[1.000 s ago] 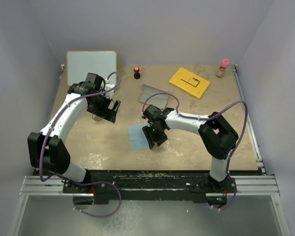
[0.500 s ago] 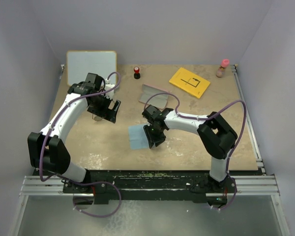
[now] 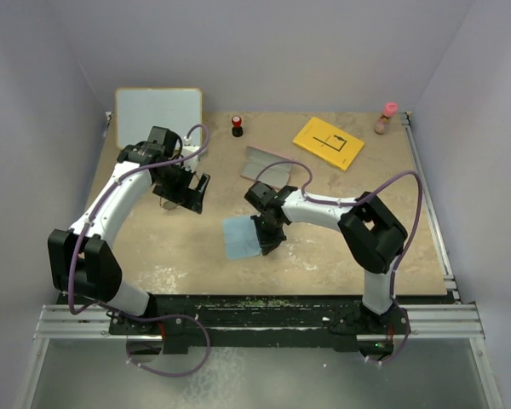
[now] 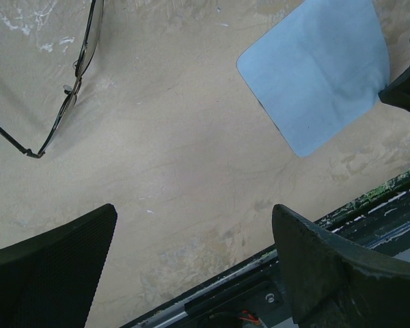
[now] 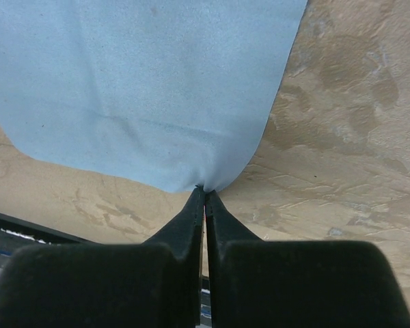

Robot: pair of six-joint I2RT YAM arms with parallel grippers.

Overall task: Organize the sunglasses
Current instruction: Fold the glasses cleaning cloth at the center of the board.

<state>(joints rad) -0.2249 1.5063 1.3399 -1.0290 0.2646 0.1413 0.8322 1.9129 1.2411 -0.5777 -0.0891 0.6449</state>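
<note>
Soft, even light fills the enclosure, casting only faint shadows on the table point(image 3: 324, 247), and the top view is sharp. In the wrist views the near black fingers point(image 4: 51, 256) look slightly soft, while the blue cloth point(image 5: 137, 82) looks smooth.

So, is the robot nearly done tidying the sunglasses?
Nothing looks finished yet. The right claw is shut on a corner of the blue cloth. The left claw hangs open above the table, and the sunglasses lie there, outside the grey case. Putting them away is left.
</note>
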